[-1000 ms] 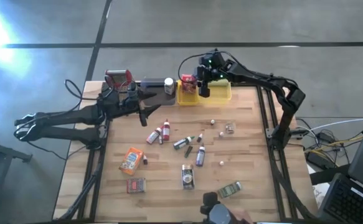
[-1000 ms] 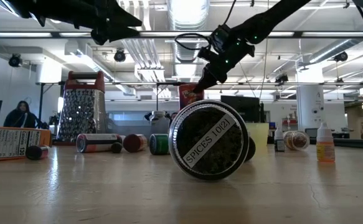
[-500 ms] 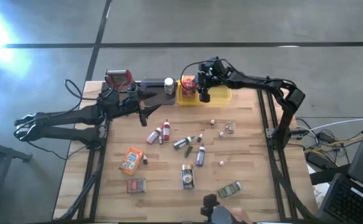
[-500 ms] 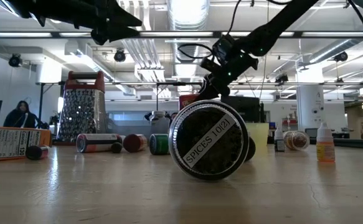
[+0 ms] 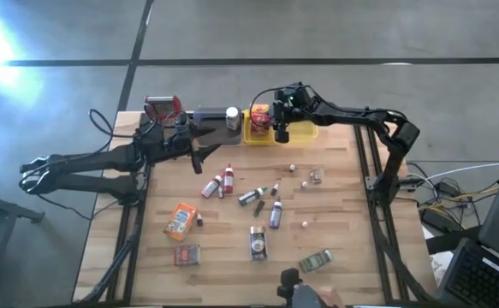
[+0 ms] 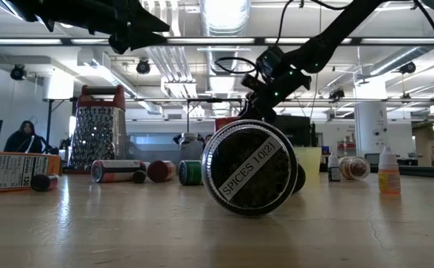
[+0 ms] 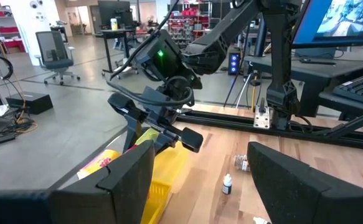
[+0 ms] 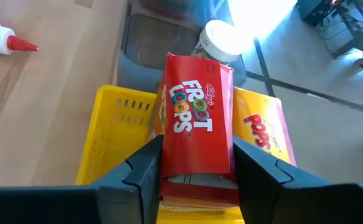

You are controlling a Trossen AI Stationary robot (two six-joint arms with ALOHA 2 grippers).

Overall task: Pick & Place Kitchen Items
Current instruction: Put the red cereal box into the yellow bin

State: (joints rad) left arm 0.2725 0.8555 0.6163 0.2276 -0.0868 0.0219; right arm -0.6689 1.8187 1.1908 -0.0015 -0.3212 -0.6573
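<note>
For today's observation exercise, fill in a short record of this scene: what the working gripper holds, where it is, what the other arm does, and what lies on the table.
Working gripper: right gripper, shut on a red cereal box
Position: over the yellow tray at the table's far edge
In tray: a yellow box
Other arm: left gripper, open, waiting near the grater
Loose on table: small bottles, packets, a spice tin
</note>
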